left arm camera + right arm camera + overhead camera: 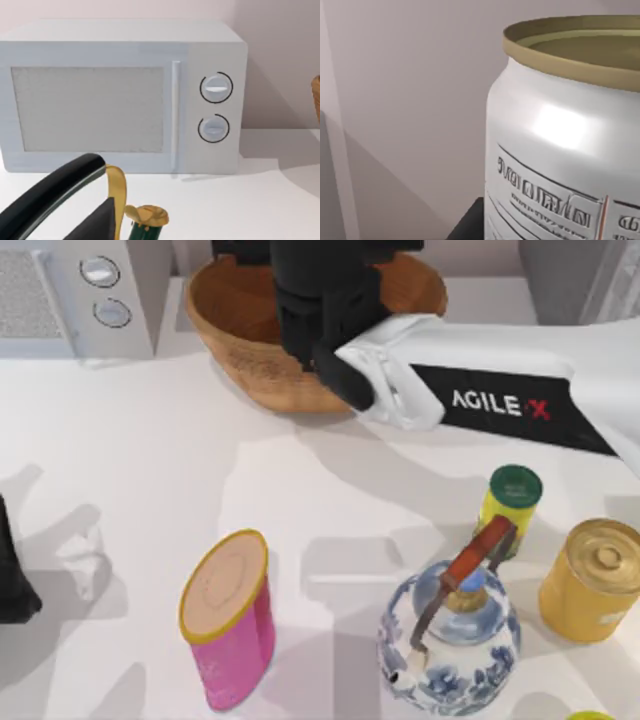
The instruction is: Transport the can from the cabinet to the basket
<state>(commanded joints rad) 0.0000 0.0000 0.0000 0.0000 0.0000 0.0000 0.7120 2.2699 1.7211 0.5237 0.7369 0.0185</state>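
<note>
Roughly speaking, I judge the job to be in its last stretch: the carry from the cabinet (575, 275) looks done, and what remains is the drop into the basket and pulling the arm clear.

Working left to right across the top view: my left arm (12, 575) sits parked at the table's left edge, and I cannot tell how its fingers stand. Its wrist camera looks at the light grey microwave (120, 95), door closed, so its inside is hidden from me. Near the front, left of centre, the pink canister (228, 618) has its lid on, contents unseen.

In the middle at the back, the woven basket (225, 325) lies under my right gripper (320, 315), which hangs directly above the bowl. From above the gripper body blocks much of the basket's interior, and I see nothing in the part that shows. In the right wrist view the silver can (560, 145) sits right against the camera, upright with its gold rim up; I take it to be held between the fingers, above the basket, not yet released.

Further right stand the blue-and-white teapot (450, 640), a small green-capped yellow bottle (510, 502) and the yellow tin (592, 580), all closed
</note>
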